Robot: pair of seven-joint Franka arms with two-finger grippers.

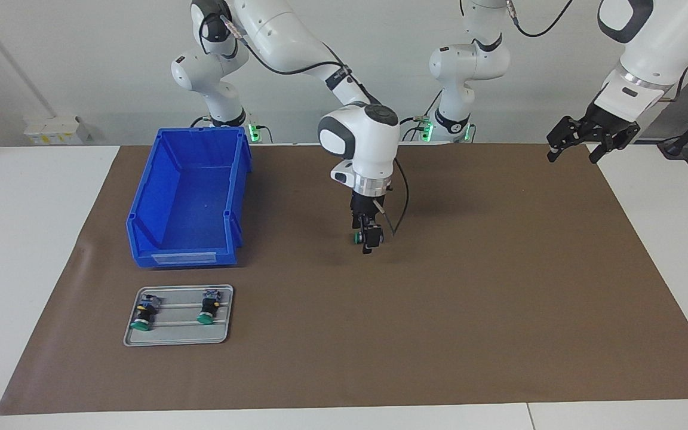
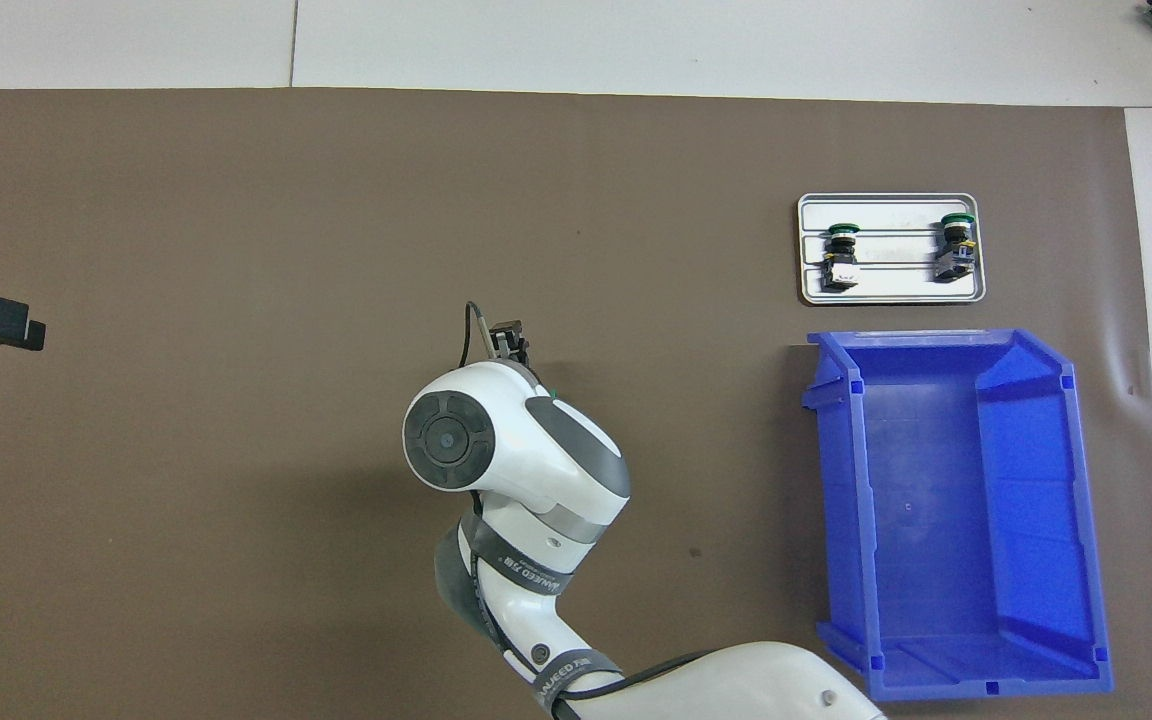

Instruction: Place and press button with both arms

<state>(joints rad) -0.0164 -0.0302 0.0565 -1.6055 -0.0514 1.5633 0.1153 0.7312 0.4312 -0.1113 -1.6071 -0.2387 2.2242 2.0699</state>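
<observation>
The button (image 1: 358,237) sat at the tip of the right gripper (image 1: 368,237), low over the middle of the brown mat (image 1: 499,286), its green cap showing beside the black fingers; whether those fingers gripped it or had let go could not be told. Two more buttons (image 1: 144,312) lay on the grey tray (image 1: 178,341), with the blue bin (image 1: 189,197) nearer the robots. The left gripper (image 1: 574,152) waited with fingers spread over the mat's edge

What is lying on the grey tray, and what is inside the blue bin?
On the grey tray lie two green-capped buttons, apart from each other. The blue bin shows a bare floor; nothing is seen inside, and its walls hide nothing in the overhead view.
</observation>
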